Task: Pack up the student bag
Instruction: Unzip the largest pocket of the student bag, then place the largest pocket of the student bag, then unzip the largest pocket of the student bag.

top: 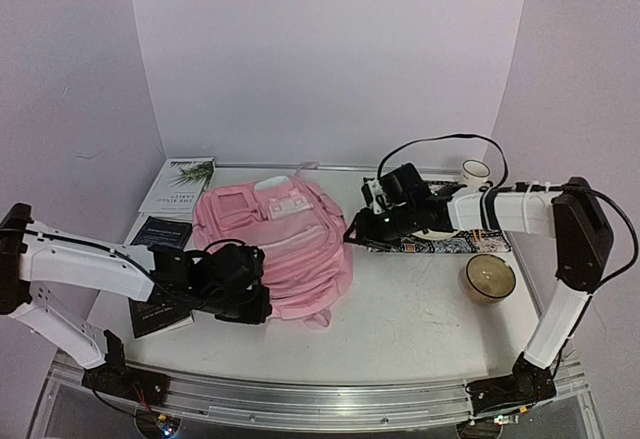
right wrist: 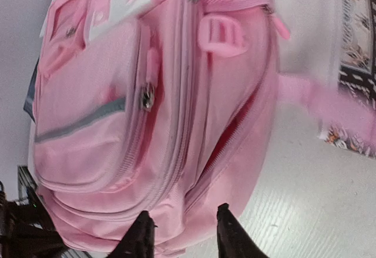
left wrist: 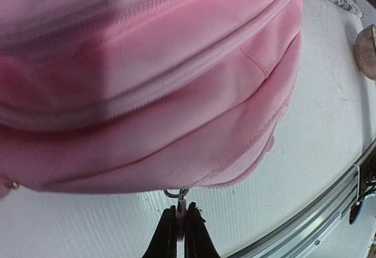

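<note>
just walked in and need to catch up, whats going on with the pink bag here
The left gripper is pinched shut on a zipper pull at the near edge of the student bag, which lies on the table. The right gripper hangs open at the bag's right side, holding nothing. One zip looks partly open. A mug, a bowl and books lie outside the bag.

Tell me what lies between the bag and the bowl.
Nothing but bare white table. The top view shows that stretch clear from the bag to the bowl.
</note>
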Tool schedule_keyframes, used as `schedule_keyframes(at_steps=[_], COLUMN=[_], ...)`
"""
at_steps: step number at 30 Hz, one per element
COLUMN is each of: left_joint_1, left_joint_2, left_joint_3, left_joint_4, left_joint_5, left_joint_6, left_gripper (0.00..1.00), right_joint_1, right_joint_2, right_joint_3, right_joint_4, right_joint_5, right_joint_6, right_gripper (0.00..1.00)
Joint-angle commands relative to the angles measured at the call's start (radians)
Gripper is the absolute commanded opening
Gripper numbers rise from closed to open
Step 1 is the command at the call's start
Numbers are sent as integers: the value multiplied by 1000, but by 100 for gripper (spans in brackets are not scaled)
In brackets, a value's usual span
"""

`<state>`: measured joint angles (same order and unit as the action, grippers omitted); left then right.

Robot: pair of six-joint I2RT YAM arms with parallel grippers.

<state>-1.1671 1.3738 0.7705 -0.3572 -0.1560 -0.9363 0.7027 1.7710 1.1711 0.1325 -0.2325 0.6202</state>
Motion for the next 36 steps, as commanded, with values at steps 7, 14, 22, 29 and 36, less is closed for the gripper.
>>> schedule_keyframes(at_steps=[7, 14, 22, 29, 36], left_joint_1=[-9, -11, -23, -29, -32], left_joint_2=[211, 295, 334, 366, 369], left_joint_3=[204, 274, 338, 384, 389], left_joint_4=[124, 166, 182, 189, 193], left_joint_5=[106, 186, 222, 242, 246], left_joint_6=[56, 75, 106, 117, 130], left_gripper=[0, 0, 0, 0, 0], right_joint_1=[81, 206, 239, 254, 260], right_joint_2=[-315, -342, -264, -176, -145], right_joint_3=[-334, -491, -537, -508, -507], right_joint_4=[194, 393, 501, 534, 552], right_joint_5=[50, 132, 174, 146, 193], right_joint_6=[311, 545, 678, 718, 735], right_gripper=[75, 80, 71, 70, 39])
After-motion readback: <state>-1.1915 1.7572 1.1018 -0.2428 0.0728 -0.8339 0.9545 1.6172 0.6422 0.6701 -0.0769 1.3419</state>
